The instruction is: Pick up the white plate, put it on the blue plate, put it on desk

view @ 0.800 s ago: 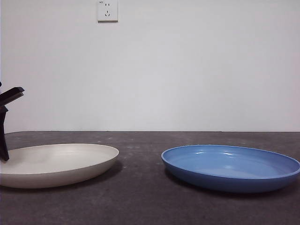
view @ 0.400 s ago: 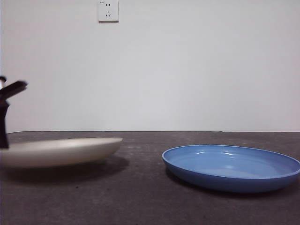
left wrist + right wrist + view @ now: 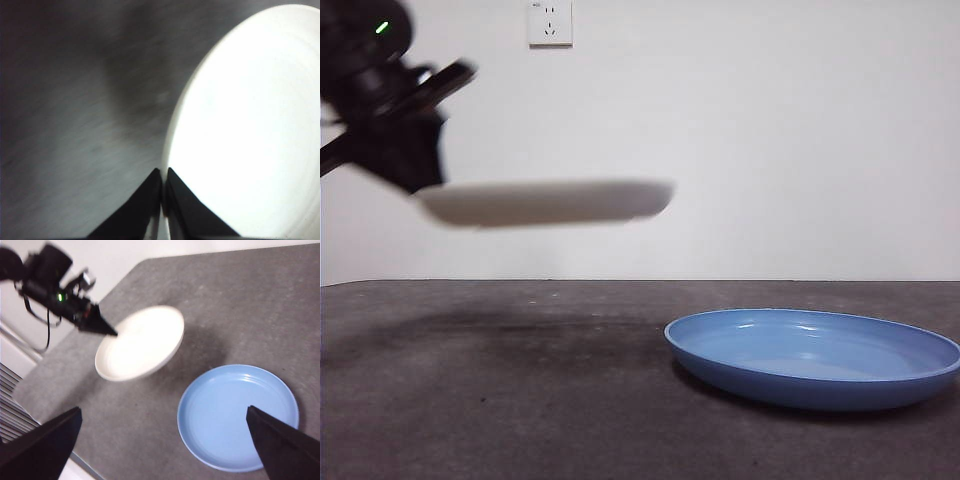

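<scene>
Cream-white and lifted clear of the surface, the white plate hangs in the air, blurred by motion, well above the desk and off to one side of the blue plate, not over it. The pick-up is judged complete; the transfer across to the blue plate, the setting down on it, and whatever placing on the desk follows are all not yet done. The left gripper has its jaws pressed narrow against the plate's rim, one jaw on the inner face and one outside, so the plate extends away from the fingertips and is carried by its near edge alone; it looks roughly level in the front view. From the right wrist view the same gripper meets the rim on the side farthest from the blue plate. The right gripper waits high and off to the side of the blue plate with its jaws spread wide and nothing between them. The blue plate rests flat on the desk, unoccupied.
</scene>
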`<action>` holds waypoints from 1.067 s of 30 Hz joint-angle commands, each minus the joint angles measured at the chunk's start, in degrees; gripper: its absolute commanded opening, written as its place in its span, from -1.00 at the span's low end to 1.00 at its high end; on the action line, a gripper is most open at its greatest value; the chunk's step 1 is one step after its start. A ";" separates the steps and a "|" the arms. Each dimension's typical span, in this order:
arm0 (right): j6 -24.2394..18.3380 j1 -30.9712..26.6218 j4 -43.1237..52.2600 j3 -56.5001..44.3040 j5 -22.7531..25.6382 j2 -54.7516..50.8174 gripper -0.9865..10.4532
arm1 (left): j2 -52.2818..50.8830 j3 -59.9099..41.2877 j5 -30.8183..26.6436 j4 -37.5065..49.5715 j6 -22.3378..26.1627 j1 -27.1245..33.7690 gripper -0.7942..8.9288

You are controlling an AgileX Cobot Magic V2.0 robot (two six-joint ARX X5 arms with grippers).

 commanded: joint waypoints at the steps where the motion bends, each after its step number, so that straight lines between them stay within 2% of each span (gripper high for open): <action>1: -2.99 0.13 -2.67 3.67 1.84 0.17 0.31 | 1.20 3.93 0.28 0.20 -2.95 -3.37 -0.82; 11: -5.90 0.15 -13.68 13.09 5.09 0.17 0.31 | 11.15 14.51 0.28 0.42 -6.19 -15.41 -0.82; 17: -6.25 0.15 -15.50 15.74 5.31 0.17 0.31 | 20.15 21.64 -0.04 -0.52 -6.27 -21.59 -0.82; 21: -6.36 0.15 -16.68 16.33 5.31 0.17 0.31 | 24.76 24.26 -0.22 -0.46 -6.29 -23.71 -0.82; 26: -6.45 0.15 -17.42 16.35 5.29 0.17 0.31 | 28.26 25.22 -4.70 -0.42 -5.60 -25.09 -0.82; 32: -6.51 0.15 -17.44 16.35 5.31 0.17 0.31 | 30.67 25.22 -4.76 -0.46 -5.16 -25.11 -0.82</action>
